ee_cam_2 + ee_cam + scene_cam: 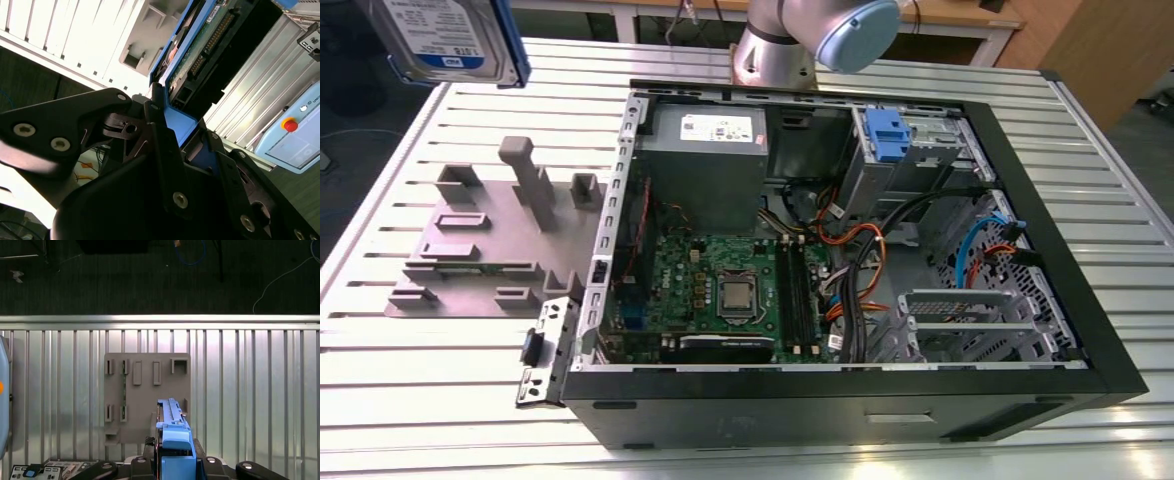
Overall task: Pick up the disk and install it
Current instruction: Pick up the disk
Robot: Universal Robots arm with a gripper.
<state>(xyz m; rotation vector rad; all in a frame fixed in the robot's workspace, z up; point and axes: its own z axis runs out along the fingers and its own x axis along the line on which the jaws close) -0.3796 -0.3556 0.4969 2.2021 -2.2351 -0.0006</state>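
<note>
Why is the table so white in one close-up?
Second wrist view: the table glares white, while the gripper, shut on the disk, looks dark; first wrist view: a bright streak runs along the table's edge; exterior view: even light.

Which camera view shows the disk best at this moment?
The exterior view: the disk shows its labelled face, held up in the air. The second wrist view shows its circuit-board side close up; the first wrist view shows it edge-on in its blue bracket.
</note>
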